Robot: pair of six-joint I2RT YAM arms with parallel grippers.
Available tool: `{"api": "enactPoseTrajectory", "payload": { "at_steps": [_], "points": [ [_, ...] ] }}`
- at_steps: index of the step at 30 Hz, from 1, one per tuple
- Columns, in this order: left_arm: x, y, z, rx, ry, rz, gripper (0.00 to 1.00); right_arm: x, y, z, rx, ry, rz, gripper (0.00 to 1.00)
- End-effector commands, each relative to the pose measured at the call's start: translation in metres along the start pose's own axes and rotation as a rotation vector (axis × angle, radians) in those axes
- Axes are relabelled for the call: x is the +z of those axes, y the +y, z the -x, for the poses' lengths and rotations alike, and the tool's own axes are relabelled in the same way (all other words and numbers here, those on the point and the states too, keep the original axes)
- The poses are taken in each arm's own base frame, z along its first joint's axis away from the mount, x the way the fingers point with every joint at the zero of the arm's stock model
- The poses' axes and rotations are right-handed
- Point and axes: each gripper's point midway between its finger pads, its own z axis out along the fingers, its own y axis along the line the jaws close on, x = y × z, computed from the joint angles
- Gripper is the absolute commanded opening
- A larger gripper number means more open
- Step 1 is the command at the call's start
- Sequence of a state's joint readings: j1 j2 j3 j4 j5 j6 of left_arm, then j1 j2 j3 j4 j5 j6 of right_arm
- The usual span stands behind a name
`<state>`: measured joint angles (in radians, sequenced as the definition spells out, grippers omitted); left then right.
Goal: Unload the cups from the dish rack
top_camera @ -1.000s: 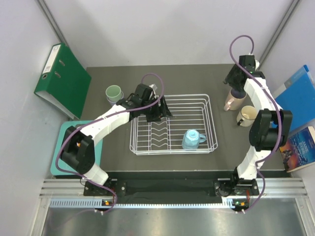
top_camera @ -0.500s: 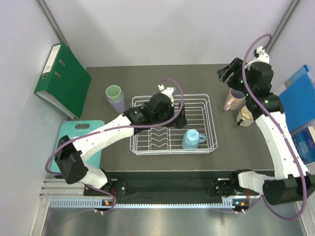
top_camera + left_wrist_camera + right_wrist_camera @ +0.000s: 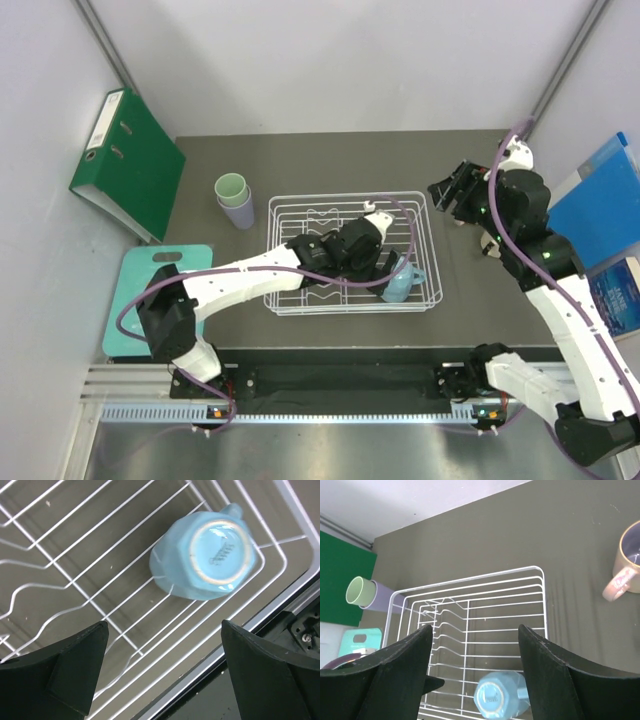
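the light blue cup (image 3: 399,281) sits upside down in the dish rack (image 3: 300,215), in its near right corner, its handle towards the rack's right wall. the left wrist view looks down on the cup's ringed base (image 3: 205,560) facing up. the left gripper (image 3: 385,265) hangs just over that corner, fingers (image 3: 75,670) spread wide with nothing between them and clear of the cup. the right gripper (image 3: 450,190) hovers off the rack's far right corner, its fingers (image 3: 550,680) apart and empty. left of the rack on the desk (image 3: 330,155), a mint green cup (image 3: 231,186) is nested in a lavender cup (image 3: 238,210). right of the rack stands a pink mug (image 3: 626,562), upright.
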<state>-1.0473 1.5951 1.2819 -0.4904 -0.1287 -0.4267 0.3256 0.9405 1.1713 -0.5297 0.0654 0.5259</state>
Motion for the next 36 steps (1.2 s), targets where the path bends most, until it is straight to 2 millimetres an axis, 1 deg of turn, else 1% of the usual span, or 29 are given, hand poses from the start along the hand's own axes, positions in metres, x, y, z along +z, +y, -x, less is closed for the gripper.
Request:
{"api": "enactPoseTrajectory", "payload": {
  "at_steps": [1,5,8,10,11,12,13,14,15,20,22,29,31,36],
  "points": [
    [-0.007,-0.016,0.037,0.048,-0.105,0.004,0.99,-0.008,-0.003,-0.007,-0.014,0.002,-0.003,0.69],
    [-0.011,-0.019,0.050,0.010,-0.149,0.028,0.99,-0.009,-0.002,-0.015,-0.001,0.017,0.011,0.68],
    [-0.017,-0.026,0.059,0.005,-0.193,-0.012,0.99,-0.009,0.000,-0.019,0.000,0.025,0.020,0.68],
    [-0.013,-0.030,0.060,0.011,-0.190,-0.027,0.99,-0.009,-0.001,-0.019,-0.008,0.027,0.019,0.69],
    [-0.011,-0.032,0.059,0.019,-0.182,-0.031,0.99,-0.009,-0.001,-0.019,-0.015,0.030,0.017,0.68],
    [-0.001,-0.032,0.054,0.025,-0.158,-0.028,0.99,-0.009,-0.001,-0.018,-0.017,0.028,0.018,0.68],
    [0.001,-0.037,0.054,0.029,-0.151,-0.044,0.99,-0.009,-0.001,-0.017,-0.019,0.028,0.016,0.68],
    [0.006,-0.037,0.053,0.028,-0.142,-0.042,0.99,-0.008,-0.001,-0.017,-0.027,0.032,0.013,0.68],
    [0.014,-0.038,0.048,0.033,-0.123,-0.042,0.99,-0.009,0.000,-0.016,-0.030,0.030,0.014,0.68],
    [0.027,-0.048,0.045,0.027,-0.105,-0.077,0.99,-0.009,-0.001,-0.016,-0.037,0.036,0.012,0.68],
    [0.033,-0.048,0.043,0.028,-0.093,-0.076,0.99,-0.009,-0.001,-0.018,-0.035,0.040,0.012,0.68],
    [0.057,-0.050,0.027,0.038,-0.039,-0.079,0.99,-0.006,-0.002,-0.023,-0.038,0.053,0.013,0.68],
    [0.060,-0.052,0.026,0.034,-0.030,-0.086,0.99,-0.005,-0.003,-0.026,-0.037,0.060,0.011,0.68],
    [0.072,-0.049,0.021,0.036,-0.018,-0.068,0.99,-0.003,-0.006,-0.030,-0.037,0.068,0.006,0.68]
  ]
}}
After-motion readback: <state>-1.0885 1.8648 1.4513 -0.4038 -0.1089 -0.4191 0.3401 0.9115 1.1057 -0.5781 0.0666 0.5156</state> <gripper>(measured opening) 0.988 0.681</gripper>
